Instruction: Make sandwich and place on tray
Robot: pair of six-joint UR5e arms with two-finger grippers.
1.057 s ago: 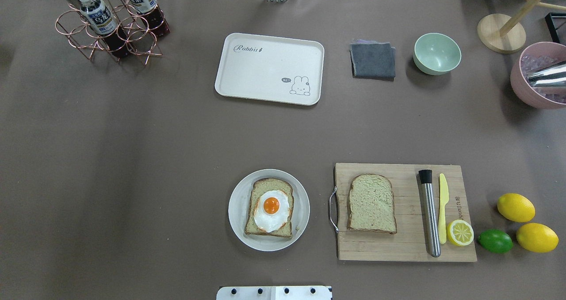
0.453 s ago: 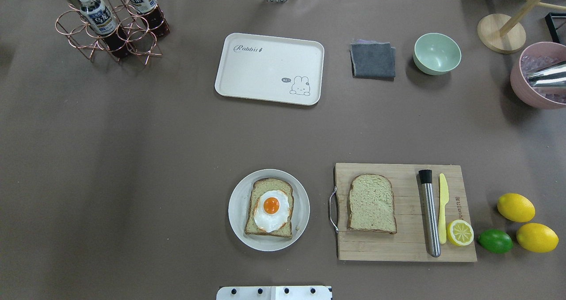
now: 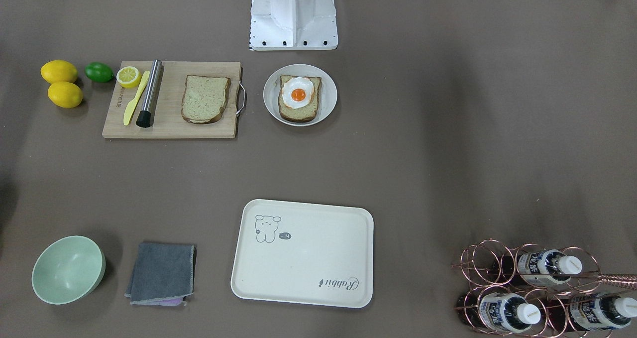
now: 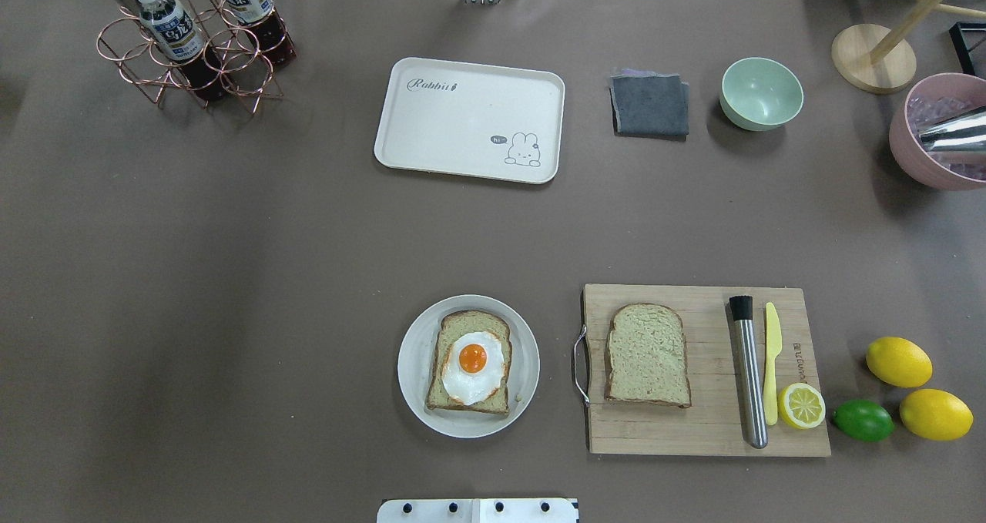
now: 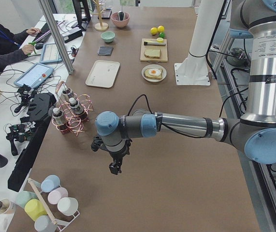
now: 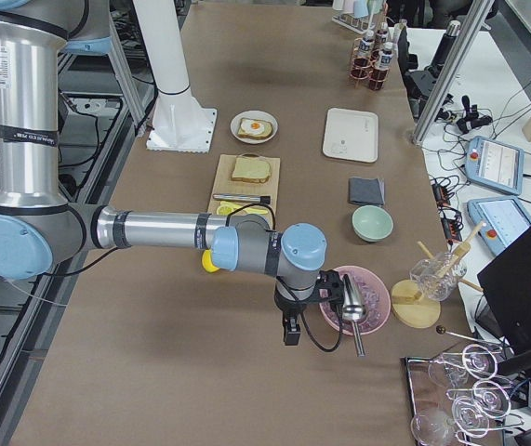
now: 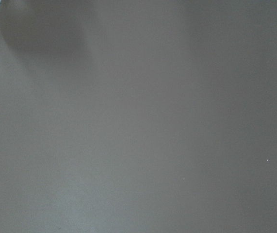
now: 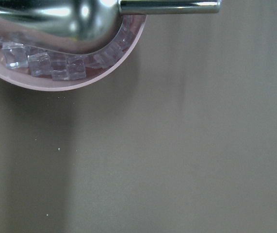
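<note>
One bread slice [image 4: 464,324] lies on a round white plate [image 4: 412,369] with the fried egg [image 4: 472,365] on top. The second slice [image 4: 647,353] lies bare on the wooden cutting board [image 4: 693,430]. The cream tray [image 4: 462,119] sits empty at the far middle of the table; it also shows in the front-facing view [image 3: 308,258]. My left gripper [image 5: 115,166] hangs over bare table far off to the left. My right gripper [image 6: 290,333] hangs far off to the right beside the pink bowl [image 6: 353,299]. I cannot tell whether either is open or shut.
On the board lie a steel muddler [image 4: 749,373], a yellow knife [image 4: 772,361] and a half lemon [image 4: 801,405]. Lemons [image 4: 898,361] and a lime [image 4: 863,420] sit to its right. A grey cloth [image 4: 649,105], green bowl [image 4: 761,92] and bottle rack [image 4: 192,41] stand along the far side.
</note>
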